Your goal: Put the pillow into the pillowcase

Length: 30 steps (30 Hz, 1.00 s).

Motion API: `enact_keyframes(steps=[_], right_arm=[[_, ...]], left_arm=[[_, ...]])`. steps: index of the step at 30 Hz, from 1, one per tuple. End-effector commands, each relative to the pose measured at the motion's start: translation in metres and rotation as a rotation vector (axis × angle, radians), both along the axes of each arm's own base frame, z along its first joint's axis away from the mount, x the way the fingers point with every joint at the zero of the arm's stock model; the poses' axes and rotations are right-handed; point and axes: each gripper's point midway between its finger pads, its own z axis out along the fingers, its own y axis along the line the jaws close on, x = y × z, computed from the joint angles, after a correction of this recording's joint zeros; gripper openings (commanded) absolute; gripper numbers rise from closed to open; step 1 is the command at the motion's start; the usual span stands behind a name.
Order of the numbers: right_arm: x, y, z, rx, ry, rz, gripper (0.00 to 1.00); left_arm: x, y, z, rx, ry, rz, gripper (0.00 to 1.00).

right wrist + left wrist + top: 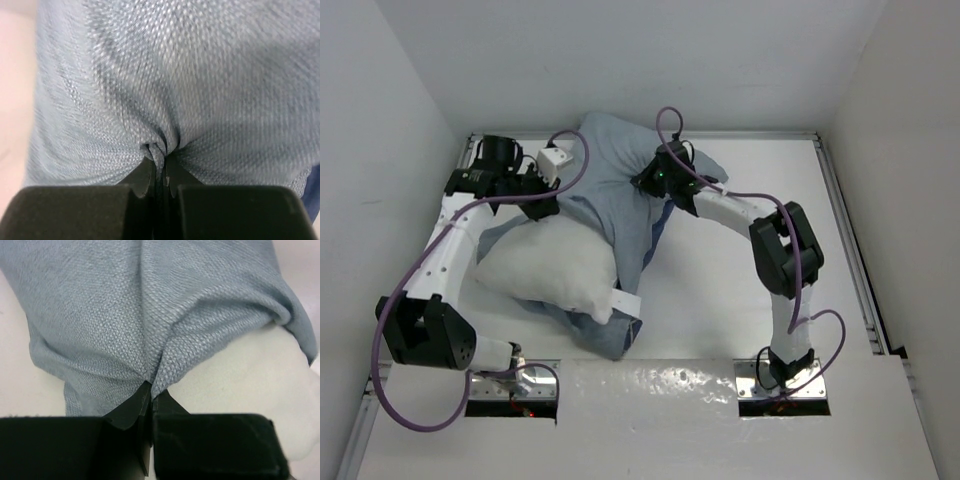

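The white pillow (555, 270) lies left of centre on the table. Its far end is under the grey-blue pillowcase (610, 170), which drapes over it and spreads toward the back wall. My left gripper (548, 205) is at the pillowcase's left edge, over the pillow's far end. In the left wrist view this gripper (151, 387) is shut on a pinch of the pillowcase (125, 315), with the pillow (250, 390) bulging out below on the right. My right gripper (648, 185) is at the cloth's right side. In its wrist view it (161, 155) is shut on a gathered fold of the pillowcase (200, 75).
White walls close in the table (740, 310) on the left, back and right. Metal rails (850, 250) run along its side edges. A darker blue part of the pillowcase (605, 335) sticks out from under the pillow toward the near edge.
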Motion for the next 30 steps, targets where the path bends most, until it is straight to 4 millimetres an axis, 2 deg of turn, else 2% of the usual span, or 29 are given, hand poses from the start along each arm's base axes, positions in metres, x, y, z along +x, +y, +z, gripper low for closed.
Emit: enact_keyframes(steps=[1,3,4,5,6,7,9,12,13,14,15,16,17,18,19,20,22,23,25,26,27,28,29,30], right_arm=[[0.064,-0.052,0.05,0.019,-0.134,-0.282,0.0],[0.088,-0.089,0.069,-0.008,-0.186,-0.454,0.0],[0.102,-0.11,0.084,0.003,-0.211,-0.528,0.0],[0.11,-0.128,0.087,-0.013,-0.23,-0.61,0.0],[0.115,-0.138,0.092,-0.011,-0.241,-0.652,0.0],[0.121,-0.149,0.1,-0.011,-0.26,-0.685,0.0],[0.124,-0.161,0.097,-0.067,-0.274,-0.722,0.0],[0.12,-0.158,0.094,-0.076,-0.273,-0.69,0.0],[0.118,-0.154,0.087,-0.082,-0.284,-0.656,0.0],[0.118,-0.15,0.088,-0.072,-0.296,-0.627,0.0],[0.12,-0.138,0.092,-0.033,-0.323,-0.567,0.0],[0.117,-0.133,0.083,-0.047,-0.318,-0.527,0.0],[0.116,-0.128,0.082,-0.039,-0.323,-0.496,0.0],[0.117,-0.123,0.083,-0.029,-0.338,-0.466,0.0],[0.114,-0.115,0.081,-0.027,-0.335,-0.417,0.0],[0.112,-0.114,0.079,-0.023,-0.334,-0.404,0.0],[0.109,-0.113,0.077,-0.021,-0.33,-0.397,0.0],[0.108,-0.114,0.077,-0.022,-0.33,-0.403,0.0],[0.111,-0.12,0.079,-0.038,-0.337,-0.429,0.0],[0.112,-0.122,0.076,-0.047,-0.32,-0.436,0.0],[0.116,-0.122,0.084,-0.026,-0.326,-0.449,0.0],[0.117,-0.122,0.084,-0.021,-0.324,-0.452,0.0],[0.118,-0.122,0.085,-0.011,-0.324,-0.456,0.0],[0.119,-0.121,0.086,0.012,-0.319,-0.466,0.0]], left_arm=[[0.01,-0.015,0.04,-0.058,-0.08,-0.099,0.0],[0.023,-0.02,0.041,-0.078,-0.063,-0.114,0.0],[0.031,-0.024,0.057,-0.098,-0.093,-0.132,0.0],[0.036,-0.027,0.06,-0.103,-0.095,-0.142,0.0],[0.041,-0.031,0.053,-0.108,-0.069,-0.161,0.0],[0.046,-0.035,0.059,-0.109,-0.096,-0.195,0.0],[0.054,-0.043,0.049,-0.102,-0.078,-0.221,0.0],[0.056,-0.055,0.039,-0.104,-0.068,-0.26,0.02],[0.055,-0.058,0.034,-0.103,-0.064,-0.272,0.03],[0.057,-0.062,0.03,-0.103,-0.062,-0.28,0.06],[0.058,-0.068,0.022,-0.101,-0.067,-0.293,0.08],[0.06,-0.07,0.017,-0.097,-0.056,-0.275,0.11],[0.064,-0.071,0.009,-0.091,-0.05,-0.259,0.23],[0.076,-0.078,0.01,-0.088,-0.097,-0.246,0.29],[0.081,-0.074,-0.002,-0.062,-0.077,-0.181,0.32],[0.088,-0.081,-0.003,-0.049,-0.107,-0.173,0.32],[0.089,-0.086,-0.005,0.005,-0.131,-0.192,0.2],[0.081,-0.094,-0.003,0.016,-0.13,-0.224,0.02],[0.073,-0.099,0.0,0.009,-0.132,-0.262,0.0],[0.067,-0.101,-0.002,0.01,-0.129,-0.273,0.02],[0.065,-0.1,-0.006,0.035,-0.132,-0.27,0.06],[0.062,-0.101,-0.005,0.053,-0.146,-0.272,0.19],[0.058,-0.11,-0.012,0.068,-0.154,-0.29,0.27],[0.059,-0.11,-0.015,0.098,-0.163,-0.273,0.35]])
